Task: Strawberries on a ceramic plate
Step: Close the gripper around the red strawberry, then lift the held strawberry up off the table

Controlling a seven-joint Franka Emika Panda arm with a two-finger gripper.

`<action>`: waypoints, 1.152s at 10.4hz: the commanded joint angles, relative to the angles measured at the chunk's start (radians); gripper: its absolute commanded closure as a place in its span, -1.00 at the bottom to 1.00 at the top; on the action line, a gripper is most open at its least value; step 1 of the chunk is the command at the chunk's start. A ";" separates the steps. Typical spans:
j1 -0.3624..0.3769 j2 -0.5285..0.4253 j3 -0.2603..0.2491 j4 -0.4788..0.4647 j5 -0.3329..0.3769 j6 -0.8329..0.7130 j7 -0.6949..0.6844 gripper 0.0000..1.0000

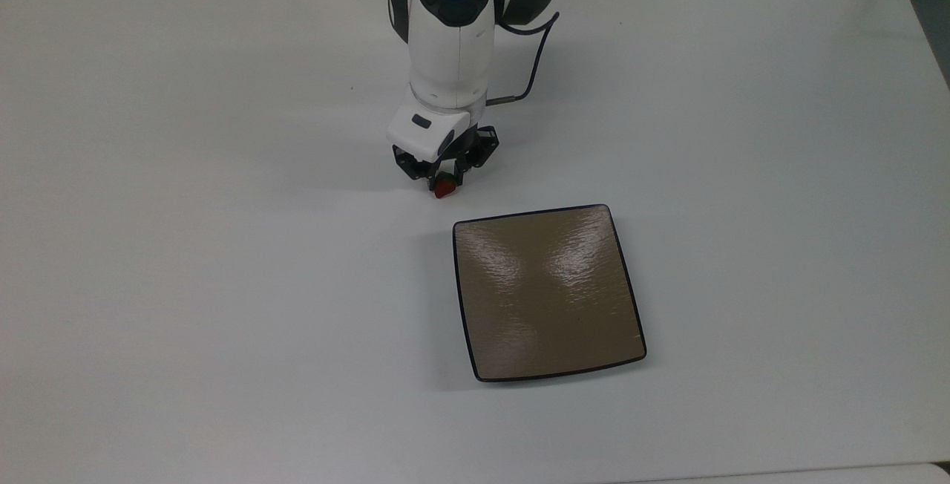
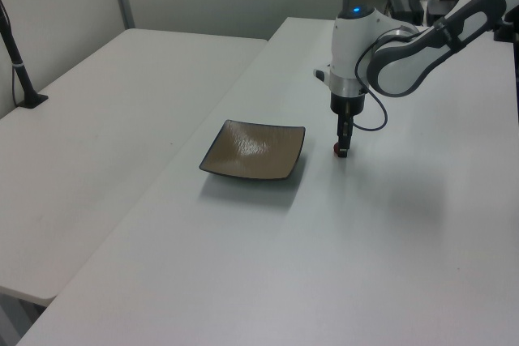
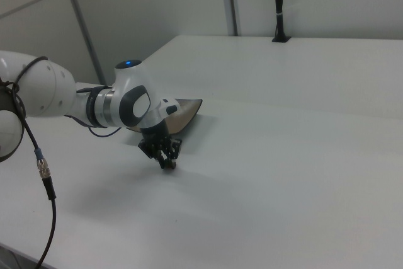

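I find the task at its pick stage, with nothing yet delivered. The strawberry (image 1: 444,188) sits on the white table (image 1: 223,246), off the ceramic plate (image 1: 548,292), near the plate corner that lies at the top view's upper left but clearly apart from its dark rim. The gripper (image 1: 444,174) is down at table level directly over the fruit, and in the top view its black fingers stand drawn in close on either side of the red body, so I judge it clamped on the strawberry or within a hair of being so; I read it as gripping. The plate surface is bare and glossy, with no item on it. What is left, in my assessment: confirm the hold, lift clear of the table, carry the short way across the rim, and release over the plate's middle. As to what I cannot verify: the upper part of the strawberry, including its green cap, is covered by the finger assembly in the top view, so I cannot tell how the pads sit against it or whether the fruit is upright or tipped. In the left view the strawberry (image 2: 337,151) shows as a small red speck at the tip of the gripper (image 2: 342,150), and contact with the table cannot be settled there. In the right view the gripper (image 3: 168,162) hides the fruit, and the arm's white wrist covers much of the plate (image 3: 189,108).
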 commanded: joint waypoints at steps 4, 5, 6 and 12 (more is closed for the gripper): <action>-0.017 -0.072 -0.004 0.002 -0.003 -0.069 -0.027 0.75; -0.018 -0.100 -0.004 0.024 0.005 -0.133 -0.042 0.73; -0.020 -0.127 -0.004 0.050 0.007 -0.203 -0.040 0.73; -0.046 -0.184 -0.006 0.335 0.118 -0.610 -0.053 0.72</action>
